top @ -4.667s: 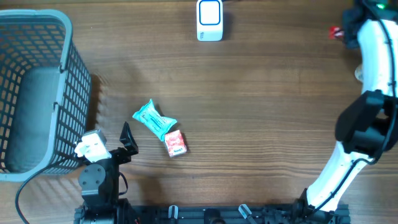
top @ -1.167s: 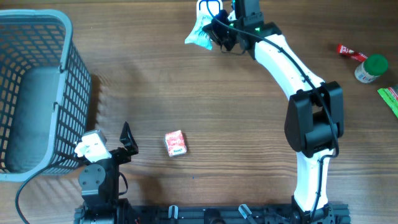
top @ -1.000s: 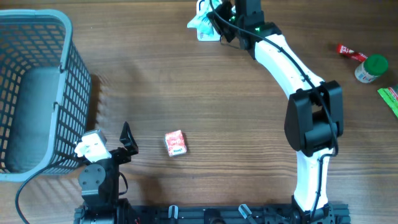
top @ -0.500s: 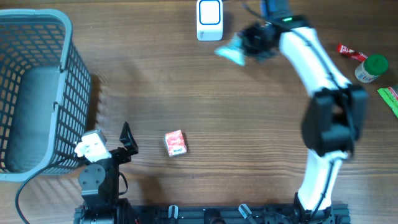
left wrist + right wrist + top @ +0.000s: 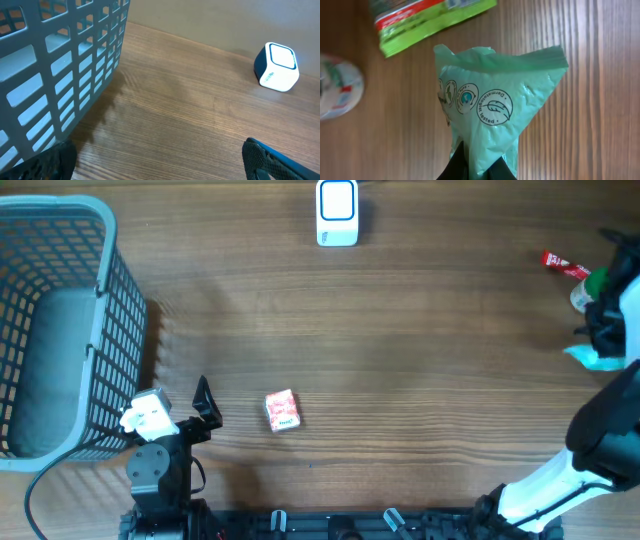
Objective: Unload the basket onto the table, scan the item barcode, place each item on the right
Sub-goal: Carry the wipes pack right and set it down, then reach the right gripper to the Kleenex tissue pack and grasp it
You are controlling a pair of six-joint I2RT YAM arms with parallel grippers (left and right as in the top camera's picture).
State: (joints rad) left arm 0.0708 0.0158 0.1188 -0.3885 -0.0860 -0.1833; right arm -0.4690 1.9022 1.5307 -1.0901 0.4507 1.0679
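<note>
The right gripper (image 5: 470,167) pinches the green packet (image 5: 495,110) at the overhead view's right edge, well apart from the scanner (image 5: 337,213) at top centre. The left gripper (image 5: 160,162) sits wide open, lower left.

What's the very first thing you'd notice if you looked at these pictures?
Probably the big grey basket filling the left side, and the crinkly green packet pinched in the right gripper at the far right edge. After that, the small white and blue scanner at the top middle, and a little red box lying alone on the wood near the front.
</note>
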